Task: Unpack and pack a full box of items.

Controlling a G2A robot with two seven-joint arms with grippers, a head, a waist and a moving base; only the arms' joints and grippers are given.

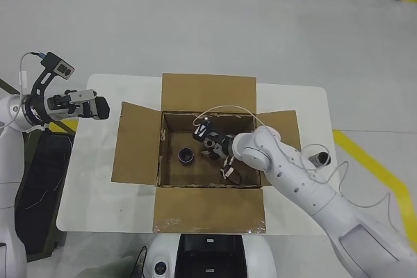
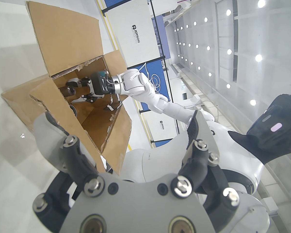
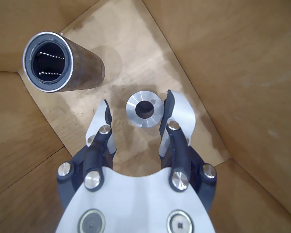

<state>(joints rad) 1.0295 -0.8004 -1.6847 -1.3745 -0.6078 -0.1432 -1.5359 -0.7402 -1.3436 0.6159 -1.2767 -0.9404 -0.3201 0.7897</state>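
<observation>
Top view: an open cardboard box [image 1: 208, 198] sits at the centre of the frame on a white table [image 1: 90, 201], all four flaps folded outward. From the lower right of the frame the right arm slants down into the box, and the right gripper [image 1: 210, 142] hangs low in its upper middle part. A dark linear bearing [image 1: 186, 156] stands on the box floor left of centre, just beside that gripper. The left gripper [image 1: 97, 108] is at the upper left of the frame, outside the box and above the table's edge.

Left wrist view: the left gripper [image 2: 121, 120] has its fingers [image 2: 196, 132] spread wide with nothing between them. Beyond it are the box [image 2: 63, 30] and, inside, the right gripper [image 2: 74, 90] close to the bearing [image 2: 67, 90].

Right wrist view: the right gripper [image 3: 137, 99] is spread, its fingers on either side of a silver metal cylinder with a hole through it that stands upright on the box floor [image 3: 135, 37]. One pad [image 3: 168, 105] is just beside the cylinder's rim; the other is apart from it. The linear bearing [image 3: 84, 73] stands upright near the cylinder, apart from it, rows of balls visible in its bore.
</observation>
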